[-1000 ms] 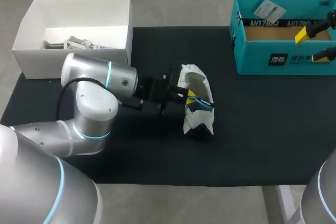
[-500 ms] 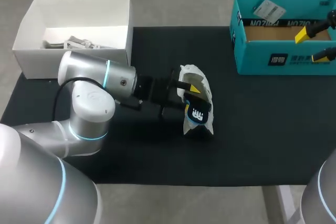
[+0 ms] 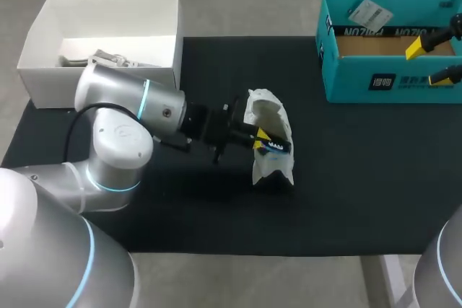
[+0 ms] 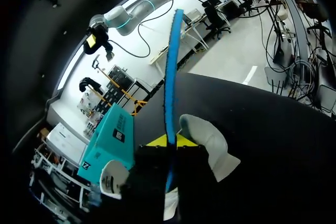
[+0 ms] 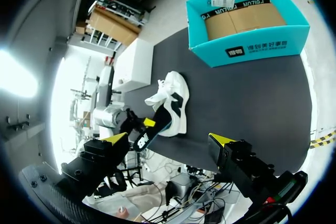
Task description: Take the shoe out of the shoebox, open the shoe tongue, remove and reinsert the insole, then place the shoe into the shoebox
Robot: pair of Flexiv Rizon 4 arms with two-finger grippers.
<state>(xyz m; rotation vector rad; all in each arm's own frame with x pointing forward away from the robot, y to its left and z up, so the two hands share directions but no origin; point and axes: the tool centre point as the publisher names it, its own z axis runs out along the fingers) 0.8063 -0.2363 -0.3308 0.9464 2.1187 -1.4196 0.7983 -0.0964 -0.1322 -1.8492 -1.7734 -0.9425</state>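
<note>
Over the black mat [image 3: 361, 178], left jaws grip the insole [image 4: 170, 77], edge-on in the left wrist view; right jaws spread.

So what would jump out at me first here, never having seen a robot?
Likely the white shoe in the middle of the black mat, with my left arm's tool pinching a blue insole at its opening. Next, the bright teal shoebox at the mat's far right corner, and a white box at its far left.
</note>
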